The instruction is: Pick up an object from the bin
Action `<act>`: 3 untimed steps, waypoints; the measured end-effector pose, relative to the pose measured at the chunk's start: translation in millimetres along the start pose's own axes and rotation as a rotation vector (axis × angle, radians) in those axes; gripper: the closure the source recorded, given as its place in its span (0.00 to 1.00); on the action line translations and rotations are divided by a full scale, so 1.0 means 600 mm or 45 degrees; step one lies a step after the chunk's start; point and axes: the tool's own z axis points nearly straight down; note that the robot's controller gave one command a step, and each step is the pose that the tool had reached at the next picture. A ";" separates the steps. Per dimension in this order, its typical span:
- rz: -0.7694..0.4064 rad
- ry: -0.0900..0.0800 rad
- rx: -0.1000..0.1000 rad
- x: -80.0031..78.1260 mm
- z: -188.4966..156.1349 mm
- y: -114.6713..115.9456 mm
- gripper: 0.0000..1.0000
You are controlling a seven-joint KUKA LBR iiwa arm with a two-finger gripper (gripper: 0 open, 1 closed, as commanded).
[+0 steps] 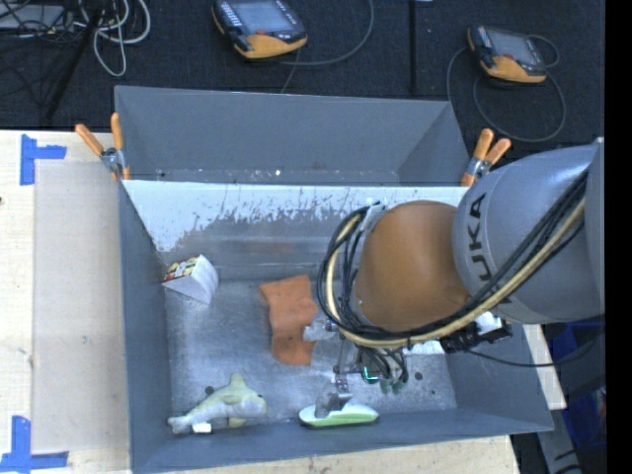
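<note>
Flat green-and-white object [341,417] lay on the bin [276,146] floor right against the near wall, a bit right of centre. Gripper [339,391] sat directly over its left half, tip down at or just above it; contact unclear. Whether the gripper was open or closed could not be told, as the wrist's orange cover [410,265] and cable loops [334,265] blocked most of it.

Judgement on doing the step well: the object looked thin and low, so the grasp would need to go right down to the floor and close across the narrow width, not the long one. The near wall left little room on that side, so the jaw on that side might scrape the wall. Centring along the object's length would help, since a grip at one end would probably tip it.

Orange cloth-like lump [286,309] lay just behind and left of the gripper, near but apart from the green object; it could snag if the arm drifted back. A pale plush fish-like toy [219,409] lay along the same near wall, to the left, clear of the grasp. A small white carton [194,278] with a printed end stood well apart at the left wall. Rest of the floor was bare.
</note>
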 end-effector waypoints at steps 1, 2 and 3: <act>0.005 -0.010 -0.001 -0.003 -0.006 -0.001 0.00; -0.033 -0.006 0.000 0.009 0.025 -0.063 0.00; -0.068 -0.007 0.000 0.006 0.036 -0.070 0.00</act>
